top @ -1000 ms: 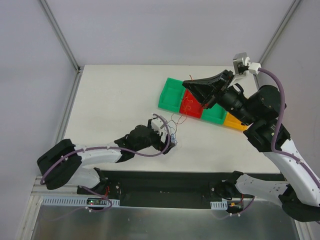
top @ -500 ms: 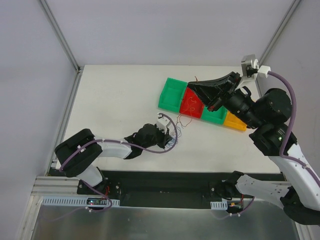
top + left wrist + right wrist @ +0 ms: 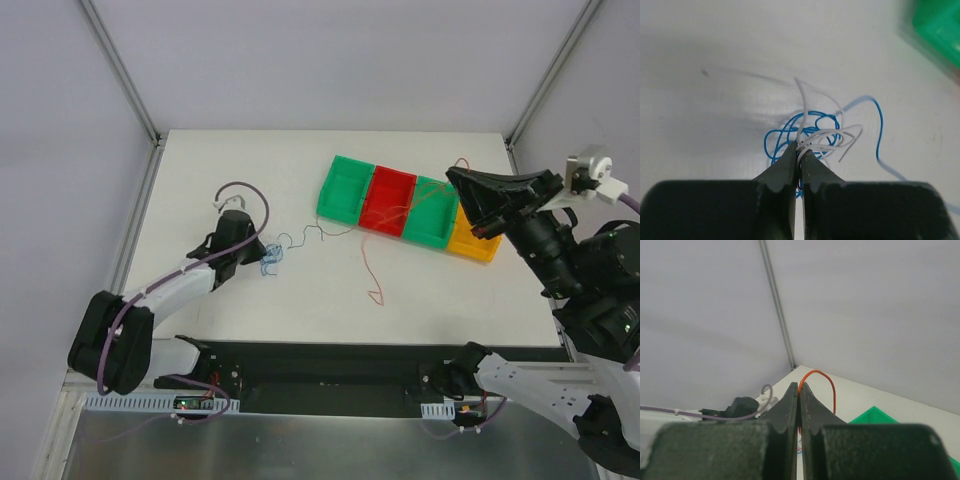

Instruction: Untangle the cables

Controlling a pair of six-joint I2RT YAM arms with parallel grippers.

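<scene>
Where the cables (image 3: 272, 256) span the table (image 3: 230, 170), one crosses coloured bins (image 3: 345, 190).

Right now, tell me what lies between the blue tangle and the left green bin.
Top view: one thin wavy strand trails over bare table from the blue tangle toward the left green bin.

Blue cable (image 3: 272, 256) bunched with white strands (image 3: 832, 134) at 9 o'clock; red cable (image 3: 816, 371) lifted at 3 o'clock, tail trailing toward 6.

White counter (image 3: 230, 170) fills centre frame. Four open bins stand touching in a diagonal row, upper right of centre: green bin (image 3: 345, 190), red bin (image 3: 388, 200), second green bin (image 3: 428, 225), yellow-orange bin (image 3: 472, 247). Grey walls surround.
</scene>
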